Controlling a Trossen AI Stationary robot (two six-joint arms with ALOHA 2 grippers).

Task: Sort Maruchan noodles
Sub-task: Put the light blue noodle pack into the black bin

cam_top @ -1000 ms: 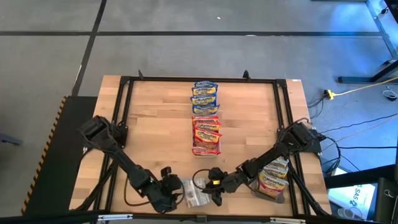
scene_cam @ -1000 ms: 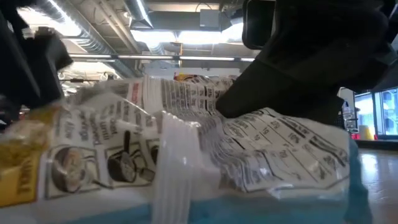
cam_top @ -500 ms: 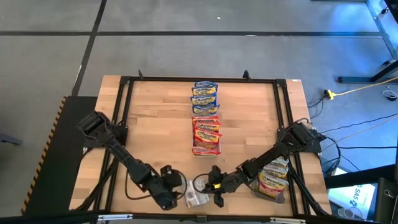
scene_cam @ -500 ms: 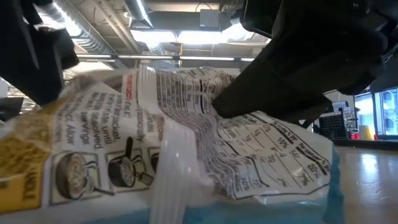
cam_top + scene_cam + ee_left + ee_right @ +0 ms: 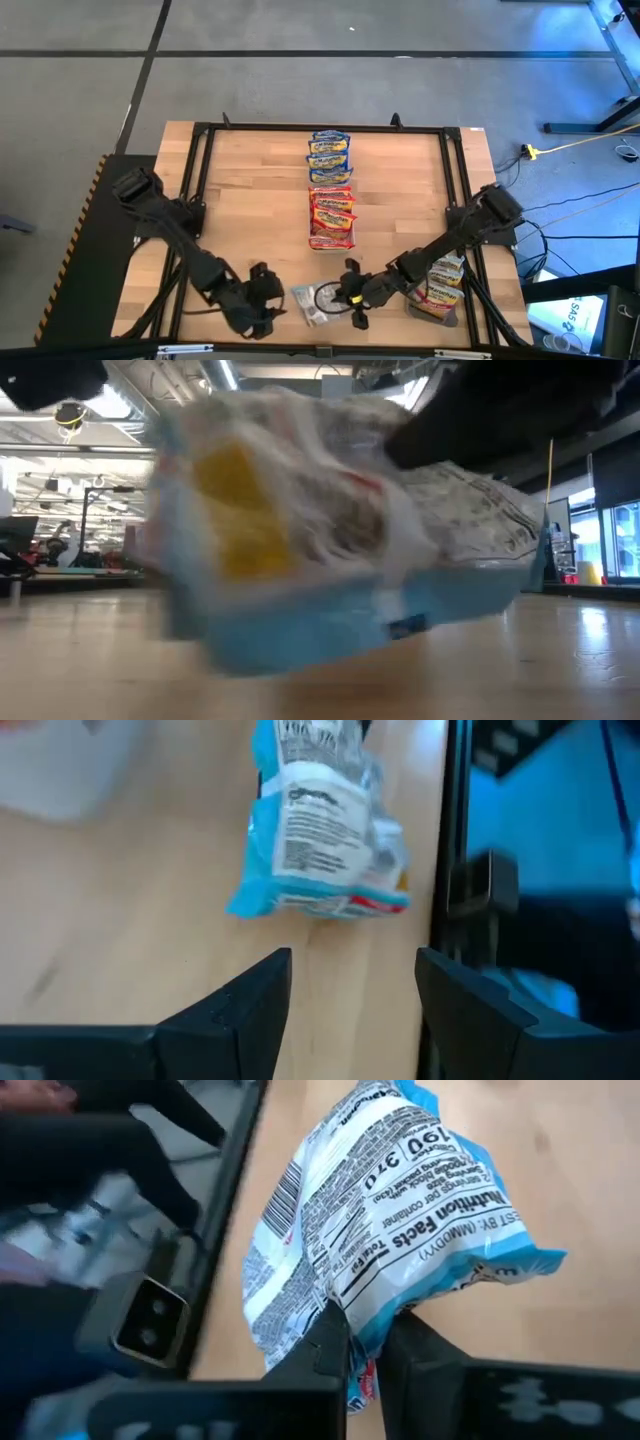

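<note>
A blue-and-white noodle packet (image 5: pixel 310 303) with its printed back showing hangs near the table's near edge, between my two grippers. My right gripper (image 5: pixel 342 298) is shut on it from the table's right side. My left gripper (image 5: pixel 266 292) stands open a little to the packet's left, apart from it. In the left wrist view the packet (image 5: pixel 320 830) lies ahead of the open fingers with nothing between them. The low view shows the packet (image 5: pixel 340 530) blurred and close. My right gripper pinches the packet's blue edge (image 5: pixel 366 1342) between its two fingers. The fingers slant down from the table's right side. The packet (image 5: pixel 390 1220) sticks out past the fingertips toward the table's left, tilted, and in the low view it looks lifted off the wood.
A row of blue packets (image 5: pixel 329 155) lies at the far middle, with a row of red packets (image 5: pixel 331 215) just nearer. A heap of mixed packets (image 5: pixel 440 285) sits at the right edge. A black frame rail (image 5: pixel 197 200) rings the wooden top.
My left gripper has drawn back from the packet toward the table's left and risen. My right gripper has risen and rolled with the packet in its hold. The packet has come up off the table and turned about.
</note>
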